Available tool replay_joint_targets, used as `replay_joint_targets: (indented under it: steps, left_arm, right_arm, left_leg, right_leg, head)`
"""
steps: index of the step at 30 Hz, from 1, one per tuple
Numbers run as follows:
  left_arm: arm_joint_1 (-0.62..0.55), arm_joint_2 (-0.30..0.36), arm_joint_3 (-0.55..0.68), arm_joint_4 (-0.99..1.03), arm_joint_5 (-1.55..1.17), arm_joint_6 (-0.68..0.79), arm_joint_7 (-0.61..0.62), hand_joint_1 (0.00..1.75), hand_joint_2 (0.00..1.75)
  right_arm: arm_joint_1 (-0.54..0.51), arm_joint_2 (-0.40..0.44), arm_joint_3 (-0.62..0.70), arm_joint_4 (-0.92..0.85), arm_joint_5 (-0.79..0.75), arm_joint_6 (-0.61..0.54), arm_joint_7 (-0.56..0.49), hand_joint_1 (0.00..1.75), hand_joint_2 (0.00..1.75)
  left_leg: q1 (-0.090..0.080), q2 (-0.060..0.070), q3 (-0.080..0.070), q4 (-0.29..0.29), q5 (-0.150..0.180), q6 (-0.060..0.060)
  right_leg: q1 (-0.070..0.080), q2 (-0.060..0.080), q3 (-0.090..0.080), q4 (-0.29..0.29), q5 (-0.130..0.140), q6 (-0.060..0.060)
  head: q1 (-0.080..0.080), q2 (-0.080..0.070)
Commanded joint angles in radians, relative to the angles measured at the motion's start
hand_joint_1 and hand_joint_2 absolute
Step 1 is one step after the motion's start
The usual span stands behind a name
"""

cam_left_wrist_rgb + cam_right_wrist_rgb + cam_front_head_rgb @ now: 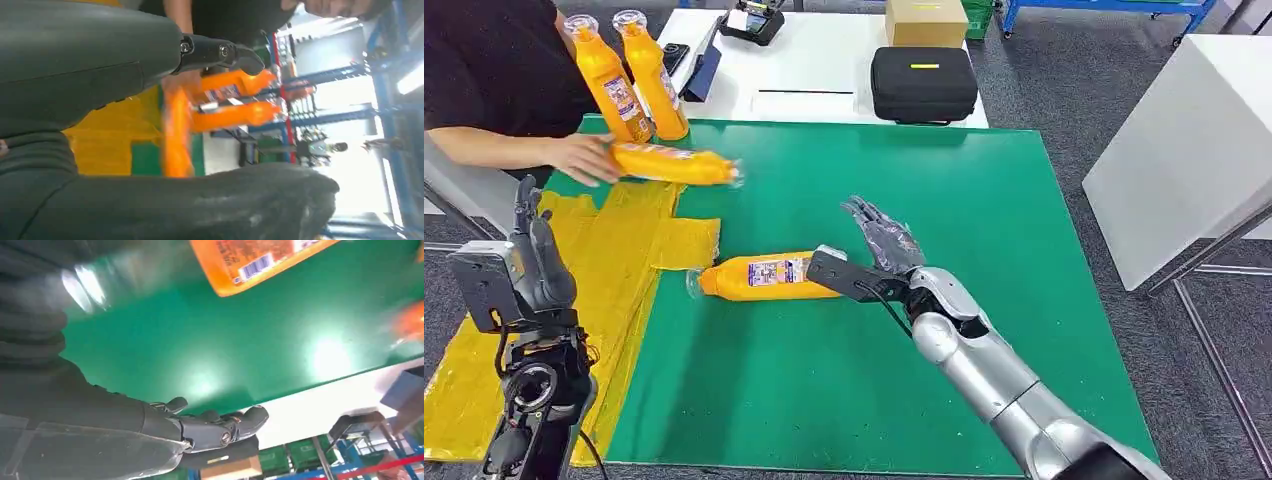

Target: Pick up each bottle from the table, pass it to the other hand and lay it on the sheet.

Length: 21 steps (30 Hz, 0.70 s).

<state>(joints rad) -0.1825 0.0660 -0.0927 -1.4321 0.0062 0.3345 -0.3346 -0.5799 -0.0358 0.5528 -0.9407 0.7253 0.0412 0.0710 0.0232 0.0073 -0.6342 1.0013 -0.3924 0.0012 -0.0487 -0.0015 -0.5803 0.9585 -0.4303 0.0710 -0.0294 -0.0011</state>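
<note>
Worktop (984, 300), green-covered, largest item. Yellow sheet (624, 250) along its left side — no bottle wholly on it yet. Right hand (879, 250), fingers spread, holding nothing, just beside lying bottle (759, 277) at centre. Left hand (529, 260) raised near sheet; open and empty. Person's hand (584, 157) on second lying bottle (674, 163); two upright bottles (629, 75) behind — likely all still to do.
</note>
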Motion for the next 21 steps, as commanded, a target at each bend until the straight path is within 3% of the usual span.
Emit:
replay_joint_targets:
  steps: [1,11,21]
  left_arm:
    - [0.027,0.092,-0.144,-0.103,0.112,0.018,-0.049,0.0,0.0]
    - [0.099,0.115,-0.161,-0.152,0.173,0.043,-0.076,0.0,0.0]
    - [0.059,0.084,-0.209,-0.16,0.173,0.011,-0.07,0.0,0.0]
  right_arm:
    - [-0.189,0.124,0.093,0.311,0.073,0.028,0.011,0.0,1.75]
    - [-0.242,0.256,0.156,0.481,0.088,0.09,0.022,0.0,1.75]
    - [-0.294,0.3,0.153,0.579,0.084,0.113,0.057,0.0,1.75]
  left_leg:
    - [0.0,0.004,0.002,0.001,-0.001,0.0]
    - [0.0,0.004,0.003,0.0,-0.002,0.0]
    - [0.0,0.0,0.001,0.0,0.0,0.001]
  right_leg:
    - [0.001,0.004,0.0,0.001,0.0,-0.004]
    - [0.001,0.005,0.001,0.001,-0.001,-0.004]
    - [0.001,0.0,0.0,0.001,-0.001,-0.004]
  head:
    - [0.0,0.0]
    - [0.0,0.0]
    - [0.0,0.0]
